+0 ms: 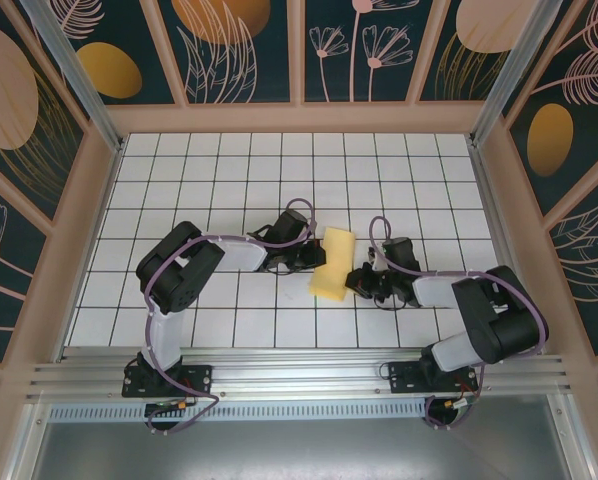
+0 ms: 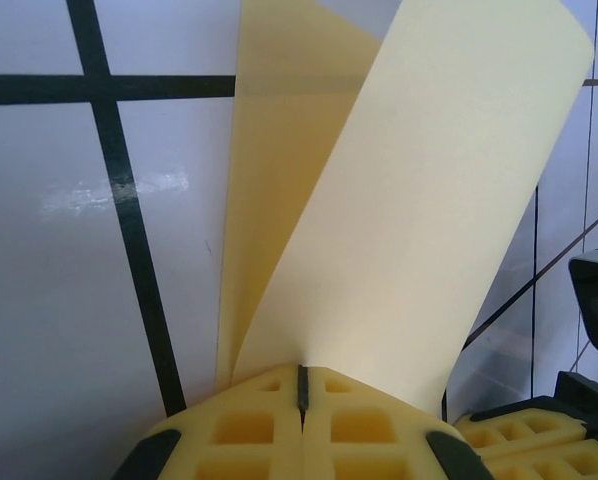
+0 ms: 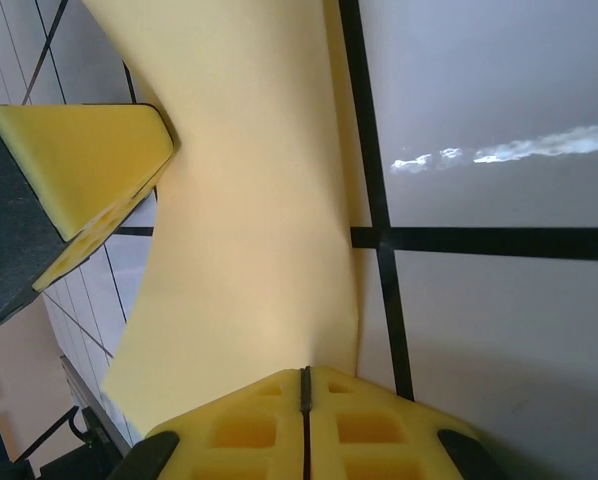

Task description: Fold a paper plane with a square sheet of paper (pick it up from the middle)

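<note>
- My left gripper (image 2: pixel 301 388) is pinched tight on one edge of the square sheet of paper (image 1: pixel 332 264), with the jaws meeting.
- My right gripper (image 3: pixel 305 385) is clamped the same way on the opposite edge.
- The sheet spans between my two grippers near the middle of the white grid table (image 1: pixel 229 180), bowed into a narrow doubled curve. I cannot tell whether its low edge touches the tiles.
- It looks feather-light, thin and limp, so it would likely crease or tear if I pull the two grips apart hard.
- Smooth paper could slip from my grip, so I judge holds close to the intended fold line safest, with corners matched before pressing.
</note>
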Robot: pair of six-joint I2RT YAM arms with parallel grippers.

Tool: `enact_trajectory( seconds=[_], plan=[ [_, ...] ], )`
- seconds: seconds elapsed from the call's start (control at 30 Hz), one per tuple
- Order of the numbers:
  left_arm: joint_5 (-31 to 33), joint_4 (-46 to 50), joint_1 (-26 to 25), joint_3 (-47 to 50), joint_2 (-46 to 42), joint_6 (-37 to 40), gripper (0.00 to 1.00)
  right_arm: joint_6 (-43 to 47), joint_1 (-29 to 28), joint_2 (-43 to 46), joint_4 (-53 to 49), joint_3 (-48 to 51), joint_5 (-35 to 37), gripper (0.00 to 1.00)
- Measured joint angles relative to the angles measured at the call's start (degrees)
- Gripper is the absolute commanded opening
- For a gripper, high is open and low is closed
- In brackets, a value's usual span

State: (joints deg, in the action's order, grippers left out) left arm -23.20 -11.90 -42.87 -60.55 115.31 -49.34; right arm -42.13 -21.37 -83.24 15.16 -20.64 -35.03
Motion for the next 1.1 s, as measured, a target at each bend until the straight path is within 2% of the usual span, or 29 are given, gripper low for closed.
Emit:
enact_trajectory(
  seconds=[0.3, 0.67, 1.0, 1.1],
  plan=[
    [-0.15, 0.00, 0.00, 0.00, 0.00, 0.20, 0.00, -0.22, -0.83, 4.46, -1.53, 0.00, -1.75, 0.09],
    [-0.20, 0.09, 0.00, -0.11, 0.04, 0.22, 0.00, 0.24, -2.62, 0.26, -1.01, 0.42, -2.32, 0.09],
    [-0.20, 0.09, 0.00, -0.11, 0.07, 0.22, 0.00, 0.46, -3.82, 6.62, -3.13, 0.52, -2.78, 0.09],
    [-0.22, 0.07, 0.00, -0.11, 0.09, 0.22, 0.00, 0.46, -4.70, 6.14, -2.89, 1.18, -3.04, 0.09]
  ],
)
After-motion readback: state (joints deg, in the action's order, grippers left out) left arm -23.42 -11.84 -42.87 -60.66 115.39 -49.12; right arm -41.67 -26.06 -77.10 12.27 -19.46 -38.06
